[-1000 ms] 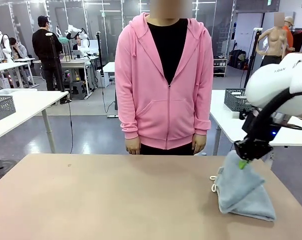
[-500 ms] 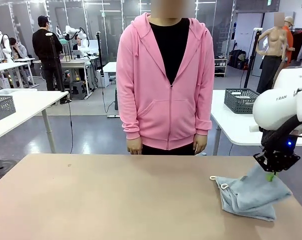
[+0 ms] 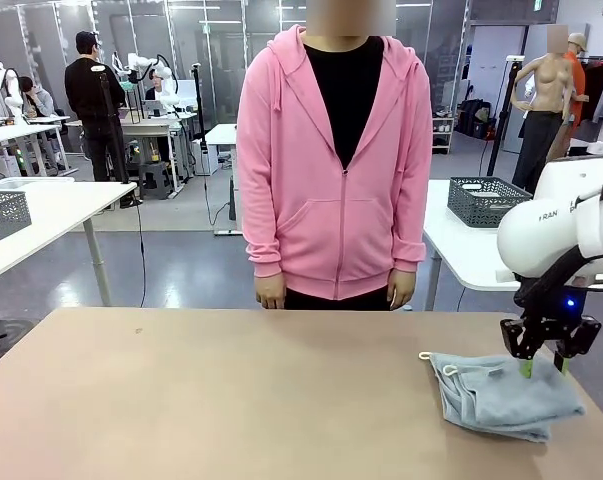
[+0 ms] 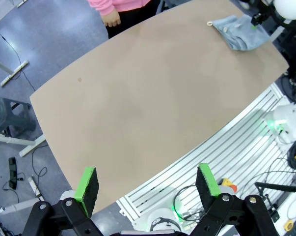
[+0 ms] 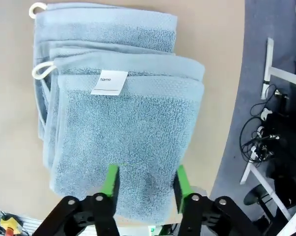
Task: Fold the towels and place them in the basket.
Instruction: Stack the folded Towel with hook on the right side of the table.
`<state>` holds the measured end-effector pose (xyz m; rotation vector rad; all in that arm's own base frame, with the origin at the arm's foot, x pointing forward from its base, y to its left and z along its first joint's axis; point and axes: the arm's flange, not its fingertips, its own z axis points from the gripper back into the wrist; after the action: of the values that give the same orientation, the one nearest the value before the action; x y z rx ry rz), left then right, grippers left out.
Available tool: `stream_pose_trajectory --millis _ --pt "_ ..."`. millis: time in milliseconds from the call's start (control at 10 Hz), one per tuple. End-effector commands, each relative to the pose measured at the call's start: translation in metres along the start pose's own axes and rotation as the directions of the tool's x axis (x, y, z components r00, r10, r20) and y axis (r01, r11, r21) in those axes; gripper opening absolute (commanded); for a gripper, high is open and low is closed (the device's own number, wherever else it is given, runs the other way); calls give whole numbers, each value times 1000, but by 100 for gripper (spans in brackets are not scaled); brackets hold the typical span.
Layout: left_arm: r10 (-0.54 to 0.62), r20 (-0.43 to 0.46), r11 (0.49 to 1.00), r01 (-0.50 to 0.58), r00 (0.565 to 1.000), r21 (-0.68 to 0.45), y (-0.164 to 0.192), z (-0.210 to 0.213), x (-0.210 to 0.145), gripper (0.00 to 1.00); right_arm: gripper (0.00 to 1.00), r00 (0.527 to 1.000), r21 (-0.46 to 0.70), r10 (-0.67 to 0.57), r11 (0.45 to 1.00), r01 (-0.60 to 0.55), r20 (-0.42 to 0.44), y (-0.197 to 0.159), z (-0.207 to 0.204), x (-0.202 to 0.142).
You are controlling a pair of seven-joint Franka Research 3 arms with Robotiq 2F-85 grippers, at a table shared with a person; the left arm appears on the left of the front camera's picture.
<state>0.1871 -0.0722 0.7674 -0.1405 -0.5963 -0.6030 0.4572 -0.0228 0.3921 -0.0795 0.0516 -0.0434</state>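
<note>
So the right gripper (image 3: 544,366) just let go, fingers apart now, hovering over the pale blue-grey terry towels (image 3: 501,393) lying folded at the table's (image 3: 231,400) right edge. Basket next, I guess.

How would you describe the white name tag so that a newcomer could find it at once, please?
Start at the table, then go to the folded blue-grey towels under the right claw. On top lies the name tag, white, beside a cord loop.
</note>
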Motion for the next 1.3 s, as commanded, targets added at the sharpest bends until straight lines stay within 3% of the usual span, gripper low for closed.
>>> stream_pose_trajectory --millis 0,200,500,600,1200 --pt "-6 9 1000 6 1000 -3 0 -1 1 100 100 999 -39 -35 999 34 -9 2 0 4" --pt "-6 9 1000 6 1000 -3 0 -1 1 100 100 999 -57 -40 998 39 -23 -2 6 1" --pt "-6 9 1000 6 1000 -3 0 -1 1 100 100 998 -27 -43 999 44 34 0 9 8" --pt "-6 9 1000 6 1000 -3 0 -1 1 100 100 1000 -13 -9 1000 9 3 -2 8 1" --pt "-6 9 1000 6 1000 -3 0 -1 1 100 100 1000 -13 -9 1000 9 3 -2 8 1"
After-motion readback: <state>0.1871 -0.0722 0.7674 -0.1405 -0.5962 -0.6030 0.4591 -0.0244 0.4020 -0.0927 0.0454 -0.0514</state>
